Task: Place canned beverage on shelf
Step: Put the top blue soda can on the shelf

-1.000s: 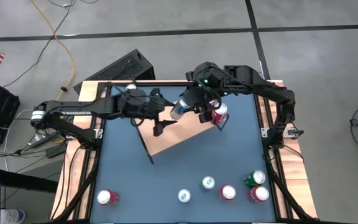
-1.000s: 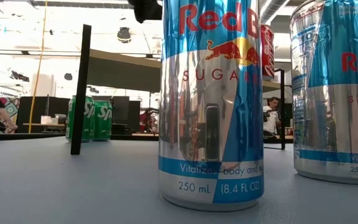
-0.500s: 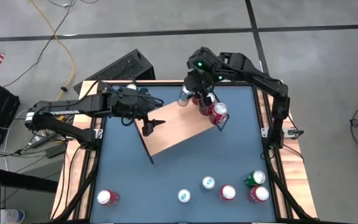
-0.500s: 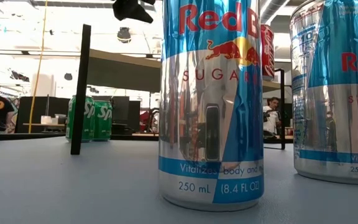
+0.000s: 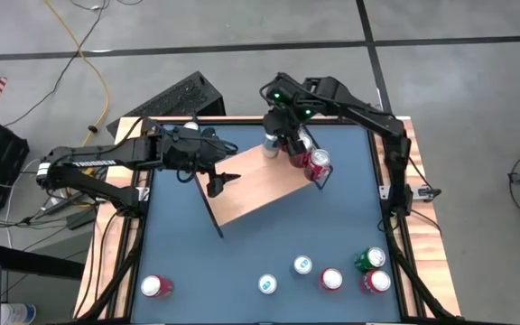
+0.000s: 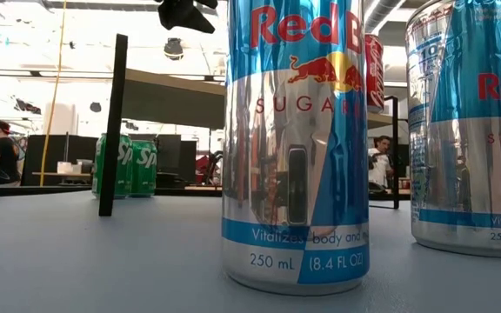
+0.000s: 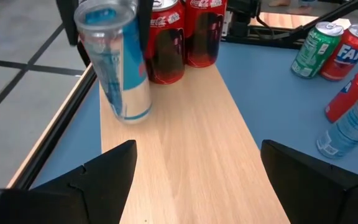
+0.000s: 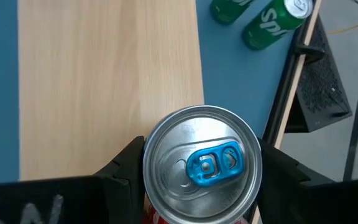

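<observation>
The shelf (image 5: 260, 191) is a light wood board on thin black legs, standing on the blue tabletop. My right gripper (image 5: 283, 143) is shut on a silver-and-blue can (image 7: 114, 59) over the shelf's far end. Its blue pull tab (image 8: 211, 163) faces the right wrist camera. Two red cans (image 7: 166, 40) (image 7: 204, 31) stand upright on the shelf just beyond it. My left gripper (image 5: 219, 181) hovers open over the shelf's left part, with nothing between its fingers (image 7: 104, 180). My right gripper pinches the can's upper side wall (image 8: 146, 163) between its two fingers (image 8: 120, 171), one on either side just below the rim. The fingers come slanting down from above. The can is tilted, its bottom end (image 7: 134, 112) close to the board; whether it touches I cannot tell.
Several cans stand near the table's front edge: a red one (image 5: 155, 286) at the left, and silver-blue (image 5: 302, 264), red (image 5: 330, 279) and green (image 5: 369, 260) ones at the right. Two green cans (image 8: 272, 22) stand on the tabletop beyond the shelf.
My right gripper has carried the silver-and-blue can toward the table's far edge and down over the shelf's far end, bringing it from strongly tipped to closer to upright. My left gripper has drawn back a little toward the table's left edge and stayed open.
</observation>
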Controlling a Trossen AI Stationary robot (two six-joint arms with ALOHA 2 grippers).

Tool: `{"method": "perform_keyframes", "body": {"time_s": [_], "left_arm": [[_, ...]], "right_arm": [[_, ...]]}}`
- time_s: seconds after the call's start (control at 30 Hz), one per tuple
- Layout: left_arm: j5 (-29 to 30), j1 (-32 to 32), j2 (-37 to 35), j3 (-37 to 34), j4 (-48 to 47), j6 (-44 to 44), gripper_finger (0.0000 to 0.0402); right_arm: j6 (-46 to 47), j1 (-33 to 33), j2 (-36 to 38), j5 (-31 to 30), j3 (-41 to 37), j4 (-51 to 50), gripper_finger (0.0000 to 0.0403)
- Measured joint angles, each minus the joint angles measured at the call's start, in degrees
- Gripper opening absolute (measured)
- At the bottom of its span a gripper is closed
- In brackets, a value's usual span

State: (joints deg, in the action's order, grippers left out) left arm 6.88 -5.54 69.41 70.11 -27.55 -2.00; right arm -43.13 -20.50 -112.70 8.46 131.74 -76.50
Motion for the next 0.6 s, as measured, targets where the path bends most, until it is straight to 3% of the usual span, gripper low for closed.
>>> {"method": "perform_keyframes", "body": {"time_s": [0.6], "left_arm": [[0.0, 0.0, 0.0, 0.0, 0.0, 0.4, 0.0329]], "right_arm": [[-0.9, -1.3, -1.0, 0.5, 0.0, 0.6, 0.0203]]}}
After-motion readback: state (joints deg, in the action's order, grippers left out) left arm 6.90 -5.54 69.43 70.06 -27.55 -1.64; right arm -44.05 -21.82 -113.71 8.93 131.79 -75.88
